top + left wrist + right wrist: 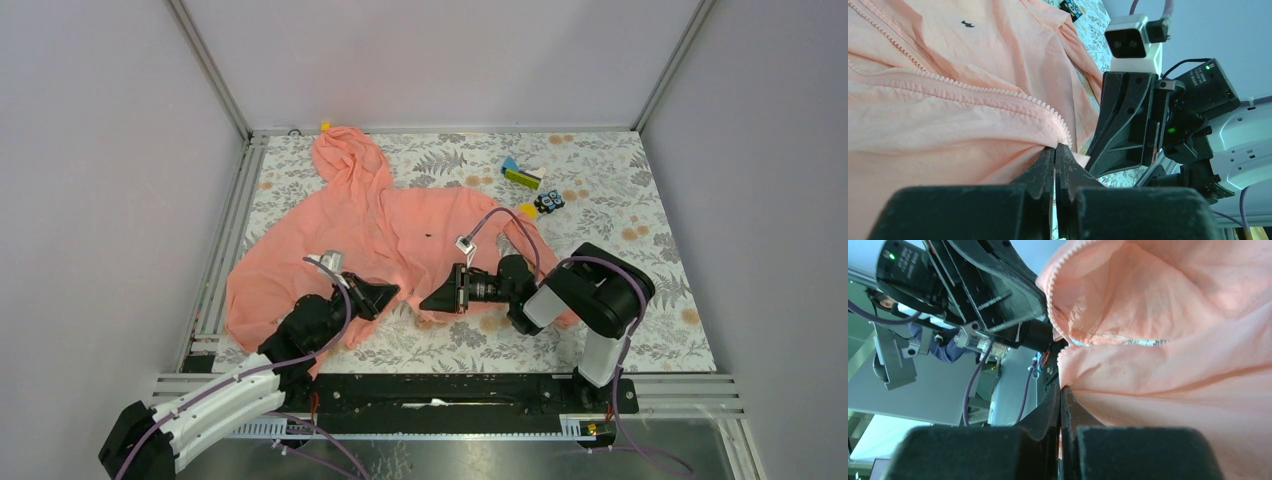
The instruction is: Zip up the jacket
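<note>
Here the jacket [370, 225] lies spread over the left and centre of the table [650, 290], with its hood toward the top of the frame. At its lower hem both claws are pinched tight on cloth. The left gripper [393, 293] holds the edge below the zipper [973, 90] teeth. The right gripper [426, 301] holds the facing edge, its tip near the left one. A green block [521, 177] sits at upper right.
</note>
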`<state>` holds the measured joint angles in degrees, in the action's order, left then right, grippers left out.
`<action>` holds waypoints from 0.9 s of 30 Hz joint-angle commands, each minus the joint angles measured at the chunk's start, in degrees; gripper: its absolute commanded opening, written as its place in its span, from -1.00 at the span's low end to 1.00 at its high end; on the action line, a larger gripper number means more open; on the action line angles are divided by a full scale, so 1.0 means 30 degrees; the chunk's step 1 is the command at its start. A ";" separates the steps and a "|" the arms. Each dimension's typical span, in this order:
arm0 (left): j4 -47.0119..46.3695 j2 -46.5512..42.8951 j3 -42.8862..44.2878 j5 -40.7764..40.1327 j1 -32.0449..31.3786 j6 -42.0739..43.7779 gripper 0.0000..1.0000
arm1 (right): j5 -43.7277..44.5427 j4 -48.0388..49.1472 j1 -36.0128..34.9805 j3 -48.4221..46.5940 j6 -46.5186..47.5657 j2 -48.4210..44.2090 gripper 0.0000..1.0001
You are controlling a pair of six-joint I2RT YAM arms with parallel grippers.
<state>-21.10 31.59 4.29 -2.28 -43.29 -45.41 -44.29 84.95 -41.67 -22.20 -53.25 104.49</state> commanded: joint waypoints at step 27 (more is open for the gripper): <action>0.9678 0.2797 0.3227 0.2630 -0.0294 -0.4591 -0.18 | 0.1577 -1.2007 -0.0114 0.0446 0.7536 -0.8374 -1.00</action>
<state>5.32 42.87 12.08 -0.32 -43.40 -56.47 -35.55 46.00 -41.69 -18.98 -33.65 80.93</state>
